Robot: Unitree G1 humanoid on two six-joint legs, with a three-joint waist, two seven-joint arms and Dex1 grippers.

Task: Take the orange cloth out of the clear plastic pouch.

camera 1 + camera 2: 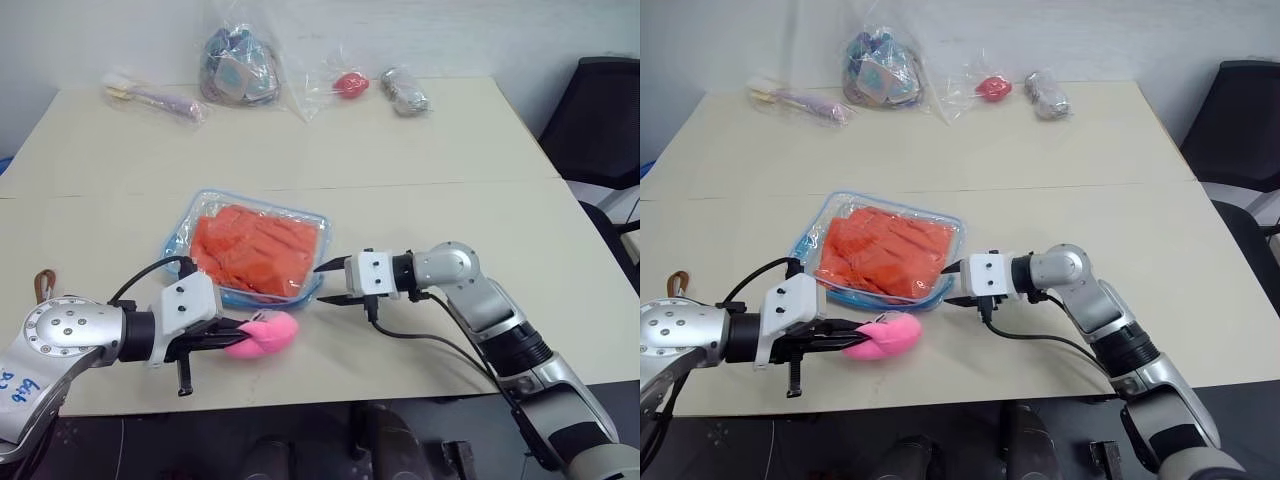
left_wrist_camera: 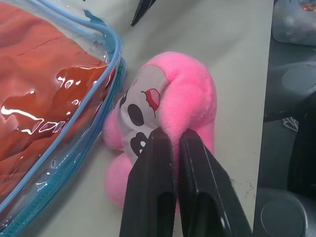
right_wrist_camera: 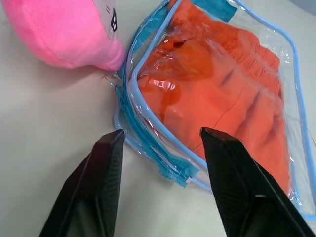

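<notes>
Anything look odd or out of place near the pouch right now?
Yes: the left hand is shut on a pink plush toy at the near edge of the clear plastic pouch, not on the pouch. The orange cloth lies fully inside the pouch. The right hand is open at the pouch's corner.

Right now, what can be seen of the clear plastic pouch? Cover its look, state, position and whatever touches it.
The clear plastic pouch is a flat, glossy, transparent rectangle with rounded corners and light blue edging. It lies on the table with the orange cloth folded inside it. The pink plush toy, pinched by the left gripper, rests against its near edge. The right gripper hovers open at its right near corner, not gripping it.
</notes>
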